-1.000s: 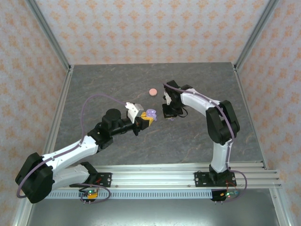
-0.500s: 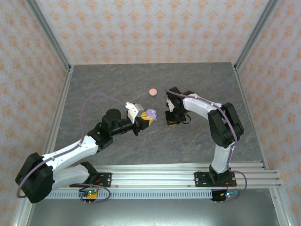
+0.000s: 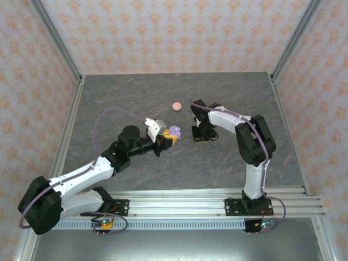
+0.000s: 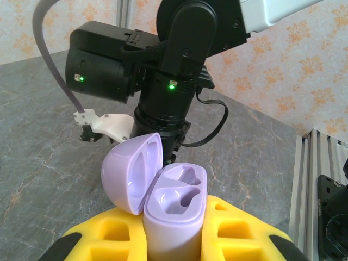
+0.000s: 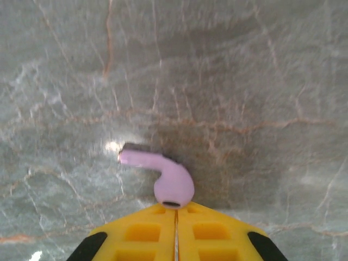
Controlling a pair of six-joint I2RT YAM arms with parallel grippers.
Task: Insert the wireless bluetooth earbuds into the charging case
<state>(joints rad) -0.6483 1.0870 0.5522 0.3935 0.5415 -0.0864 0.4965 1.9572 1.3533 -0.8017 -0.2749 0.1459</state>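
Lilac earbud (image 5: 163, 173) lies near the middle of the table (image 5: 261, 81), its head touching the tips of the right claw (image 5: 175, 225). That claw's jaws are pressed together; whether they pinch it cannot be told. Left claw (image 3: 167, 139) clamps the lilac case (image 4: 173, 209), lid (image 4: 132, 173) open, both wells empty. Pink case (image 3: 176, 105) lies nearer the far edge.

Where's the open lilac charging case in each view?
Top external: lilac charging case at centre, at the left gripper's tip.
Left wrist: the case at bottom centre, lid open, between yellow fingers.
Shared landmark: right arm's black wrist just beyond it.
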